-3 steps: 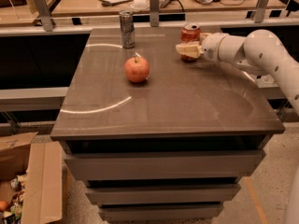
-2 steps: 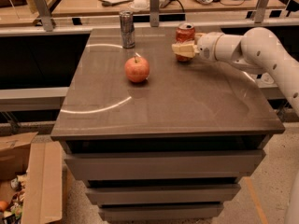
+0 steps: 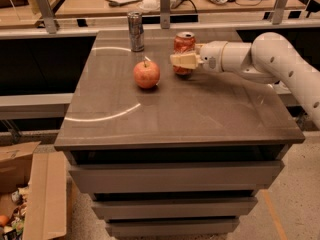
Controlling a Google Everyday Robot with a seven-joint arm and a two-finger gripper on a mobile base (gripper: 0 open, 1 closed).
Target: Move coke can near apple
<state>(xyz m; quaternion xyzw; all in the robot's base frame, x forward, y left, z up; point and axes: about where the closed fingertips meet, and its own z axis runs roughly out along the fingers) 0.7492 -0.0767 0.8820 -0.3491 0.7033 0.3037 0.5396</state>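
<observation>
The red coke can (image 3: 184,43) stands upright on the brown table (image 3: 175,109), a short way right of the apple (image 3: 146,74). The apple is red-orange with a short stem and sits left of the table's centre. My gripper (image 3: 183,60) reaches in from the right on the white arm and is shut on the coke can, its cream fingers (image 3: 181,61) across the can's lower front. A band below the can's middle is hidden behind the fingers.
A silver-grey can (image 3: 135,31) stands at the table's back edge, behind the apple. A railing with posts (image 3: 164,7) and a desk with papers lie behind. Drawers sit under the tabletop. A cardboard box (image 3: 30,194) stands on the floor at left.
The gripper has carried the coke can leftward across the table, from the back right toward the apple. The apple and the silver can have not moved.
</observation>
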